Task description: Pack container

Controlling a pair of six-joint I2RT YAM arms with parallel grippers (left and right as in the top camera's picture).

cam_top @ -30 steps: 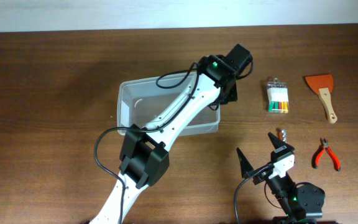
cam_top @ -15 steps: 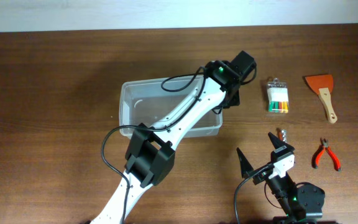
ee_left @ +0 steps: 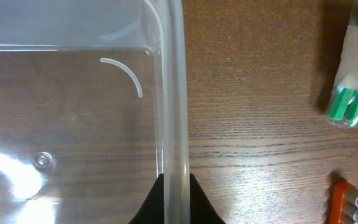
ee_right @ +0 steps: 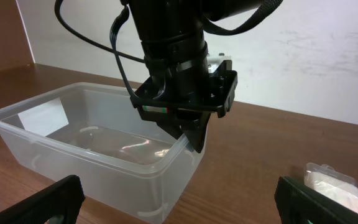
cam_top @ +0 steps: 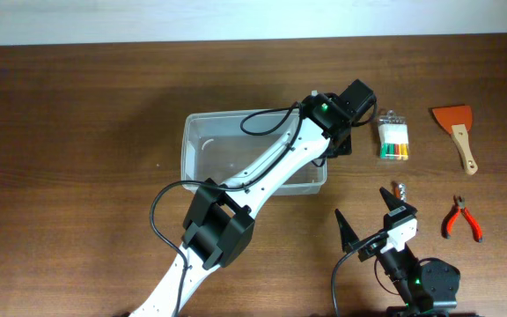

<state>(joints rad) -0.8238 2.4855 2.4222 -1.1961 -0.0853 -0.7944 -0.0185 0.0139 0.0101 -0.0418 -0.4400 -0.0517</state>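
Observation:
The container (cam_top: 194, 151), a clear plastic tub, stands empty on the wooden table in the overhead view. My left gripper (cam_top: 334, 141) is shut on its right rim. In the left wrist view the two black fingers (ee_left: 174, 200) pinch the rim (ee_left: 171, 93) between them. The right wrist view shows the container (ee_right: 73, 149) with the left gripper (ee_right: 192, 138) on its right rim. My right gripper (cam_top: 368, 211) is open and empty near the front edge, right of the container; its fingers sit at the lower corners of the right wrist view (ee_right: 179, 199).
A clear pack of markers (cam_top: 393, 138) lies just right of the container, also in the left wrist view (ee_left: 353, 93). A scraper with an orange blade (cam_top: 458, 132) and red pliers (cam_top: 461, 218) lie far right. A small orange and silver item (cam_top: 400, 188) lies by the right gripper.
The left gripper has dragged the container to the right, toward the marker pack. The right arm has not moved.

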